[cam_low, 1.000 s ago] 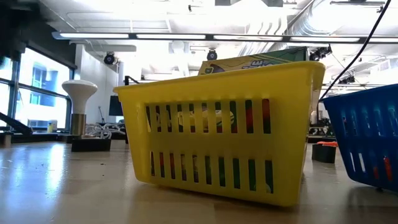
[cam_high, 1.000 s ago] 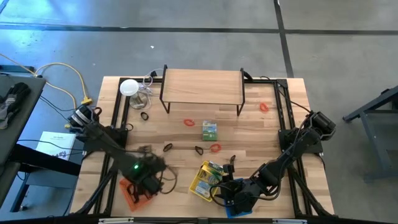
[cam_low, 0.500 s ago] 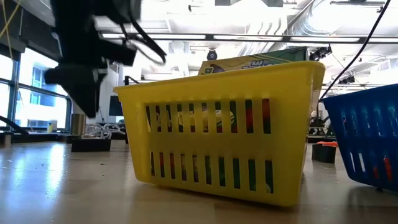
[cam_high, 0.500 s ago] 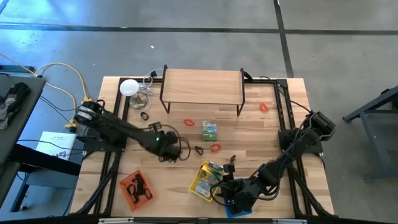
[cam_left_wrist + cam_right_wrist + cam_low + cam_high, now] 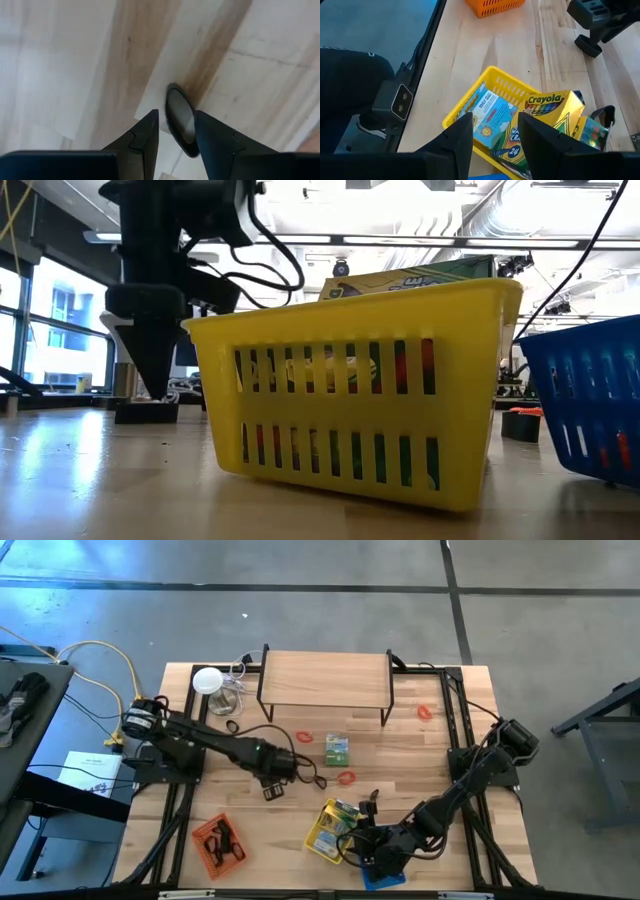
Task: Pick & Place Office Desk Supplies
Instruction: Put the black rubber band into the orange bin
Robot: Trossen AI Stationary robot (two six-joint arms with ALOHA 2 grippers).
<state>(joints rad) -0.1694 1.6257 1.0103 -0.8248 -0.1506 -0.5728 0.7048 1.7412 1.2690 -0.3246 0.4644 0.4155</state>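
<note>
A black oval loop (image 5: pixel 179 118) lies flat on the wood at mid table. My left gripper (image 5: pixel 175 131) (image 5: pixel 274 776) points down over it, open, with one finger on each side of the loop. In the low view it stands left of the yellow basket (image 5: pixel 360 395). Red rubber bands (image 5: pixel 304 737) (image 5: pixel 347 777) (image 5: pixel 424 711), a green packet (image 5: pixel 337 749) and three more black loops (image 5: pixel 320 781) (image 5: pixel 232 726) lie loose on the table. My right gripper (image 5: pixel 495 135) (image 5: pixel 364 840) hangs open above the yellow basket (image 5: pixel 505 92), holding nothing.
The yellow basket holds a crayon box (image 5: pixel 547 107) and a booklet. An orange basket (image 5: pixel 218 843) sits near left and a blue basket (image 5: pixel 382 876) near right. A wooden riser shelf (image 5: pixel 325 680) stands at the far middle, with a white disc (image 5: pixel 207 680) beside it.
My left gripper has swung from above the orange basket at the near left toward the far right, to mid table. There it has come down over the black loop. My right arm has kept still.
</note>
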